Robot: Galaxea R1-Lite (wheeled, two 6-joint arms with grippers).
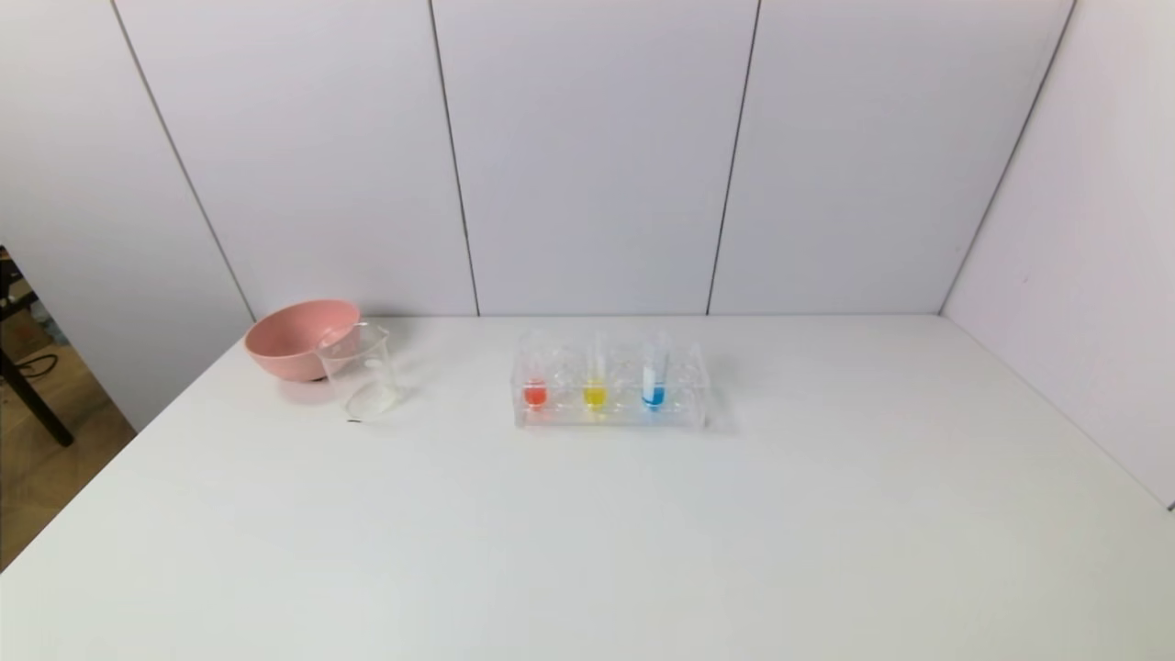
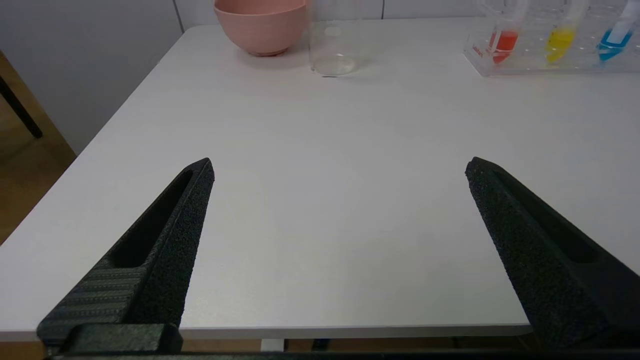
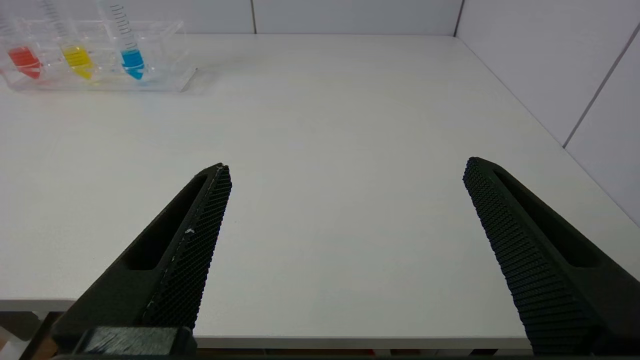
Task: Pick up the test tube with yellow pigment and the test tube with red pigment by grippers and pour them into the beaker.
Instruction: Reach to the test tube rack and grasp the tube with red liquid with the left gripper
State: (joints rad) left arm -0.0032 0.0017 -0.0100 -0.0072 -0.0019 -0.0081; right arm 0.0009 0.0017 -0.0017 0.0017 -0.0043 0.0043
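The left gripper (image 2: 340, 167) is hanging over the table's near edge, fingers spread wide, gripping nothing; the right gripper (image 3: 347, 167) is doing likewise. In the head view's centre, the test tube with red pigment (image 1: 534, 390) and the test tube with yellow pigment (image 1: 595, 393) are standing upright in the clear rack (image 1: 684, 404), well ahead. The beaker (image 1: 363, 372) is sitting left, just beside the pink bowl (image 1: 289, 338). Red probably lies nearer the left arm.

No word, brand or number can be read. Graduation lines mark the blue-liquid tube (image 3: 131, 50) in the clear tube rack (image 3: 165, 82); small red lettering on the rack's end is too small to make out.
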